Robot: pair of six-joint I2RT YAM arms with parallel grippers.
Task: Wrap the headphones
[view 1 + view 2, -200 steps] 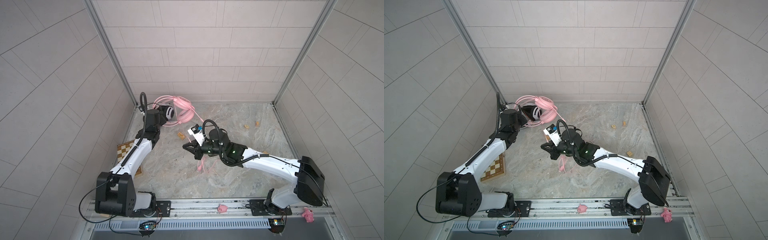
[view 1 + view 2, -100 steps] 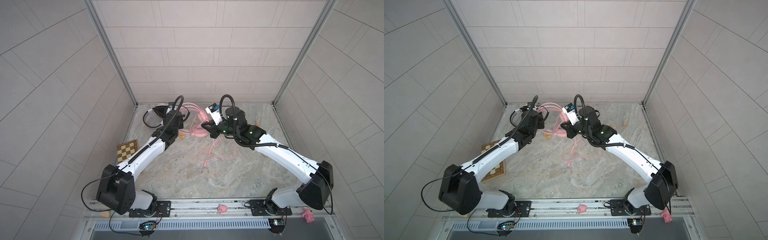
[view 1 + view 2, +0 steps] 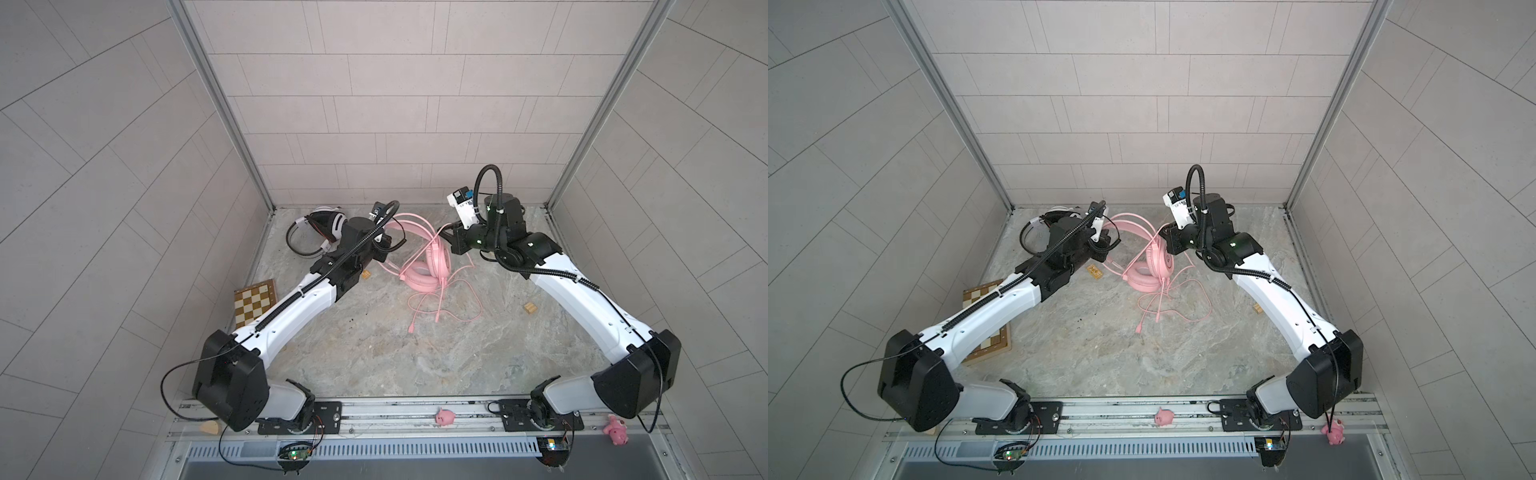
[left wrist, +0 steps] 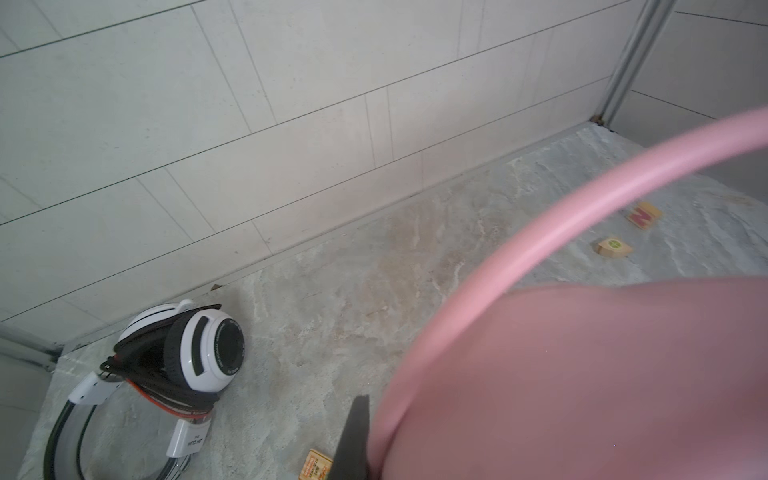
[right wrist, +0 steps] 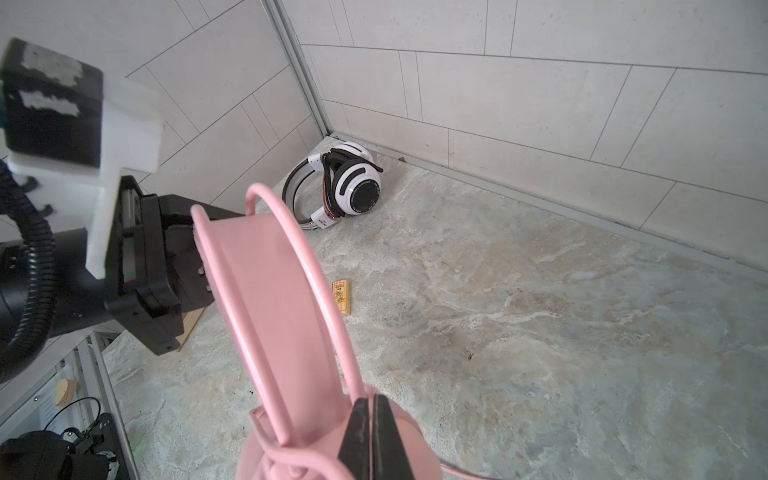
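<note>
White headset (image 3: 320, 230) is lying in the back-left corner of the table (image 3: 374, 353), already bundled. The left tool (image 3: 385, 245) is gripping, fully closed, the band of the pink headset (image 3: 424, 274) at mid-back. The right tool (image 3: 449, 232) is pinching its cable (image 3: 438, 309) (most is trailing loose). Wrapping seems to be under way; next, the slack needs winding round the band.

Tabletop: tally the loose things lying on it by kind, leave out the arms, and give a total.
Headphones: 2
Wooden tiles: 4
Chessboard: 1
Total: 7
</note>
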